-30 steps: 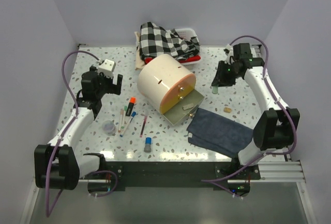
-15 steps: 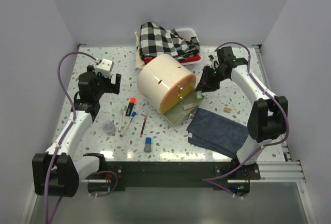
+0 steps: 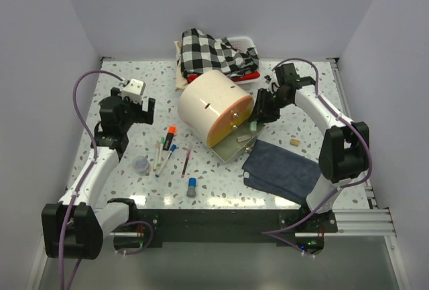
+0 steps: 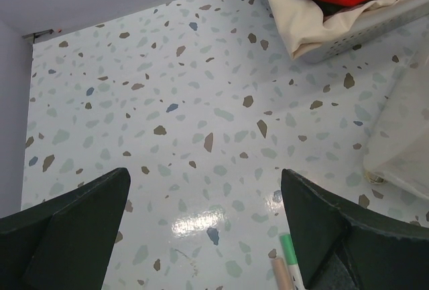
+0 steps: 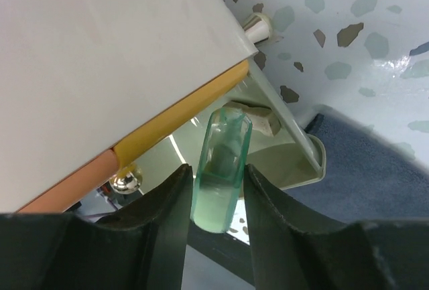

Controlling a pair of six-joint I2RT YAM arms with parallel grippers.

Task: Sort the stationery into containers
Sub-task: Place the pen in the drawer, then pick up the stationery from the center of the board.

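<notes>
At table centre, over open drawer (image 3: 238, 142): right hand (image 5: 216, 193) letting go of green tube (image 5: 221, 169). Near left edge: left hand (image 4: 204, 203) spread wide, empty.

Illumination: bright, even, from overhead. Shadows are soft and short. A white glare patch lies on the table (image 4: 167, 122) in the left wrist view. Close foreground in both wrist views is slightly blurred.

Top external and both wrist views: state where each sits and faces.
Top external: above, behind the bases, looking down; left hand and right hand show.
Left wrist: faces tabletop and white tray; open left hand frames it.
Right wrist: faces open drawer; right hand releases green tube.
Shared: cream cabinet, in top and right wrist.
</notes>
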